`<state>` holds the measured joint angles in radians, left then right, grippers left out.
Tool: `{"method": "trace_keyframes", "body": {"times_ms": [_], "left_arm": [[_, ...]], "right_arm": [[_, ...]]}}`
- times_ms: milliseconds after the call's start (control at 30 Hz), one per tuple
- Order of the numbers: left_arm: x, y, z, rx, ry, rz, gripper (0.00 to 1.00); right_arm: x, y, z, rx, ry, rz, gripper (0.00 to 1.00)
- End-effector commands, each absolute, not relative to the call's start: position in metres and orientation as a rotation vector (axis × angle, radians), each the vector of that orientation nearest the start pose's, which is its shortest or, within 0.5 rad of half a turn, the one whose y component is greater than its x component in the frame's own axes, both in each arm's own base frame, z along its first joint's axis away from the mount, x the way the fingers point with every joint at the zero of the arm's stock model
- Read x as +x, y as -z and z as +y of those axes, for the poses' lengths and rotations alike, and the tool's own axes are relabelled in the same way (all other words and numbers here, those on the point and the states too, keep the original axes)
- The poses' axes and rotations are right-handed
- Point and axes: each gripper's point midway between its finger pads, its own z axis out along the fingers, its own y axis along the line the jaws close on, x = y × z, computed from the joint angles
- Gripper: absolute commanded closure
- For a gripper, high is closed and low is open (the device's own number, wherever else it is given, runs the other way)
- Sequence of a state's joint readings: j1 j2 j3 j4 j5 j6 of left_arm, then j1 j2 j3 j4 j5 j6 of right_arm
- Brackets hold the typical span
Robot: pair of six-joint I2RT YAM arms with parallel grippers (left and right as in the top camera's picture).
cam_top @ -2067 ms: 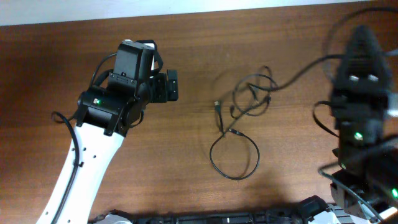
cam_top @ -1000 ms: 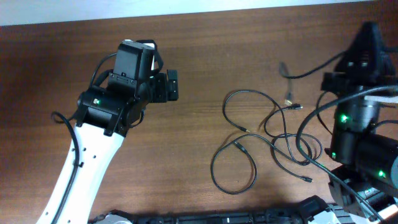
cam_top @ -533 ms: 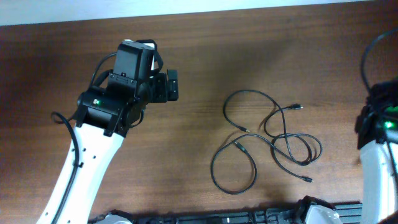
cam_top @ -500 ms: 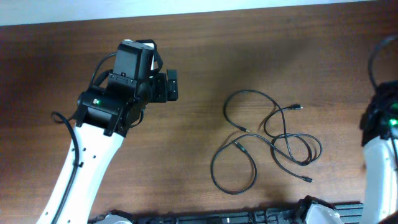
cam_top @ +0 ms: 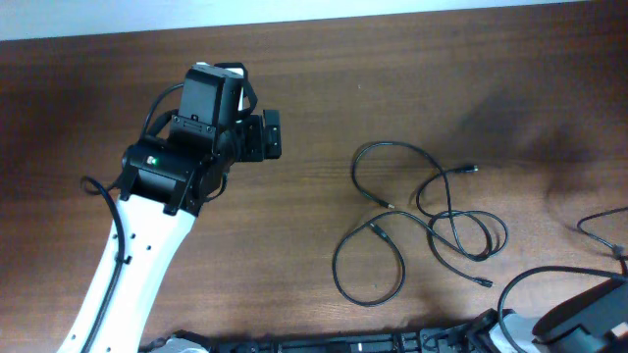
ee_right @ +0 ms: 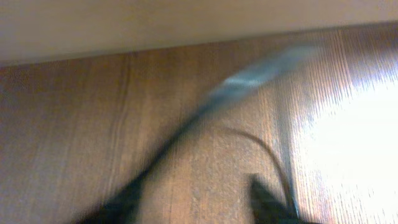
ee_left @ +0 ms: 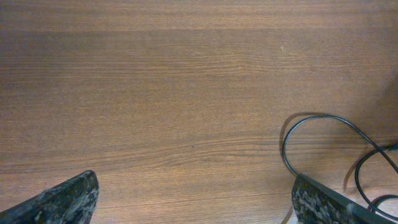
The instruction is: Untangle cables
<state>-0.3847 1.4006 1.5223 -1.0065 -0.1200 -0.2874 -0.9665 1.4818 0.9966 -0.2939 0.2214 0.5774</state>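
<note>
On the brown wooden table (cam_top: 442, 69) lie thin black cables (cam_top: 376, 228), at about 4 o'clock from the left gripper (cam_top: 267, 135) and well apart from it. They are spread flat. One cable makes a closed loop toward 6 o'clock, another makes an open arc toward 12 o'clock, and several smaller loops cross each other toward 3 o'clock. Two small plug ends show on that side, one at the upper part and one at the lower part.

The left gripper is released. In the left wrist view its two fingertips (ee_left: 68, 199) stand far apart at the bottom corners, with only bare wood between them. A curved piece of the cables shows at about 4 o'clock in this view, near the right finger.

Only a part of the right arm (cam_top: 589, 314) shows in the overhead view, at about 5 o'clock. The right wrist view is smeared by motion, but the right gripper is partly released.
</note>
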Motion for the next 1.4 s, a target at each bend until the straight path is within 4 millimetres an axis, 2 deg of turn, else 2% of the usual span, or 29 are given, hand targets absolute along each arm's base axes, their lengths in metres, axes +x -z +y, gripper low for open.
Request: {"method": "trace_keyframes", "body": {"times_ms": [0,200,300,367,400,500,600,700,767,800,833,867,933,967,1000,1100,1167,1367], "left_arm": [[0.346,-0.283,-0.117,0.076,0.153,2.427,0.01],[0.346,-0.283,-0.117,0.076,0.154,2.427,0.01],[0.346,-0.283,-0.117,0.076,0.154,2.426,0.01],[0.346,-0.283,-0.117,0.076,0.153,2.427,0.01],[0.346,-0.283,-0.117,0.076,0.154,2.427,0.01],[0.346,-0.283,-0.117,0.076,0.154,2.427,0.01],[0.346,-0.283,-0.117,0.076,0.153,2.427,0.01],[0.346,-0.283,-0.117,0.076,0.153,2.427,0.01],[0.346,-0.283,-0.117,0.076,0.154,2.427,0.01],[0.346,-0.283,-0.117,0.076,0.153,2.427,0.01],[0.346,-0.283,-0.117,0.076,0.153,2.427,0.01],[0.346,-0.283,-0.117,0.076,0.154,2.427,0.01],[0.346,-0.283,-0.117,0.076,0.153,2.426,0.01],[0.346,-0.283,-0.117,0.076,0.153,2.427,0.01],[0.346,-0.283,-0.117,0.076,0.153,2.427,0.01],[0.346,-0.283,-0.117,0.076,0.153,2.427,0.01],[0.346,-0.283,-0.117,0.076,0.154,2.427,0.01],[0.345,-0.283,-0.117,0.077,0.154,2.427,0.01]], "right_arm": [[0.206,-0.136,-0.358,1.755,0.357,1.639,0.01],[0.228,-0.125,-0.332,1.724,0.119,1.735,0.01],[0.245,-0.125,-0.316,1.614,-0.012,1.825,0.01],[0.266,-0.134,-0.302,1.409,-0.128,1.911,0.01],[0.287,-0.149,-0.287,1.169,-0.238,1.956,0.01],[0.309,-0.171,-0.265,0.954,-0.405,1.932,0.01],[0.312,-0.174,-0.256,0.922,-0.467,1.926,0.01],[0.308,-0.167,-0.245,0.959,-0.531,1.951,0.01],[0.307,-0.165,-0.223,0.892,-0.629,1.99,0.01],[0.307,-0.162,-0.201,0.818,-0.697,2.037,0.01],[0.308,-0.158,-0.19,0.788,-0.714,2.072,0.01],[0.311,-0.153,-0.168,0.681,-0.733,2.14,0.01],[0.317,-0.149,-0.142,0.554,-0.756,2.204,0.01],[0.323,-0.148,-0.122,0.46,-0.771,2.24,0.01],[0.33,-0.138,-0.105,0.392,-0.726,2.319,0.01],[0.331,-0.114,-0.082,0.32,-0.572,2.502,0.01],[0.327,-0.102,-0.041,0.188,-0.555,2.627,0.01],[0.323,-0.089,0.017,-0.08,-0.487,2.742,0.01]]}}
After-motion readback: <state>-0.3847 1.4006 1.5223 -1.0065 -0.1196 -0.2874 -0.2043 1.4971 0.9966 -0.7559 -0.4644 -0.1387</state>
